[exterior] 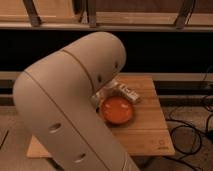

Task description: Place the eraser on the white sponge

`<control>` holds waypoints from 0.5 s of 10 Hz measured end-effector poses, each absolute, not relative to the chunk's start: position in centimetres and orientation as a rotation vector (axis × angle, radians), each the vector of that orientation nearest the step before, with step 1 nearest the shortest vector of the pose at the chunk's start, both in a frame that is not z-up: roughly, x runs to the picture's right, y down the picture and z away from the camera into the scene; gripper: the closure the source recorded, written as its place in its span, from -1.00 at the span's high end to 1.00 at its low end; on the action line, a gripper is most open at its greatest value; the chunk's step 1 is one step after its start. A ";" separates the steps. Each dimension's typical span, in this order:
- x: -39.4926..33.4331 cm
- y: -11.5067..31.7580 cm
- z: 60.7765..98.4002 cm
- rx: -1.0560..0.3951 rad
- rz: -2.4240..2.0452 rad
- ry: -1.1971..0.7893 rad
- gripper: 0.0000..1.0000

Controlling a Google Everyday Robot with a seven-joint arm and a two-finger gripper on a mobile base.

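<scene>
Nearest, filling the left: bulky pale arm (70,115), gripper hidden behind it, jaws impossible to tell. Beyond, on the wooden tabletop (150,135): orange bowl (119,110). Just behind its far rim: eraser (127,92), lying flat.

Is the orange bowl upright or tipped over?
Upright: the orange bowl sits flat on the table, opening upward. The claw is hidden behind the arm.

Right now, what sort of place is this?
Probably a robot lab or workshop: small wooden table, loose cables on the floor, shelving behind. End effector is hidden behind the arm.
</scene>
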State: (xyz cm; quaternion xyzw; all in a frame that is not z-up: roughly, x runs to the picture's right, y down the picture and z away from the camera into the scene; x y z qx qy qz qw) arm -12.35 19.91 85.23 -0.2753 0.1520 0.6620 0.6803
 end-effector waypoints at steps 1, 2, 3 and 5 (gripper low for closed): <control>-12.0 19.6 85.7 -0.603 1.487 0.356 0.60; -11.6 19.4 85.9 -0.594 1.491 0.369 0.60; -11.4 19.4 86.1 -0.594 1.497 0.381 0.55; -11.4 20.3 86.6 -0.630 1.509 0.411 0.13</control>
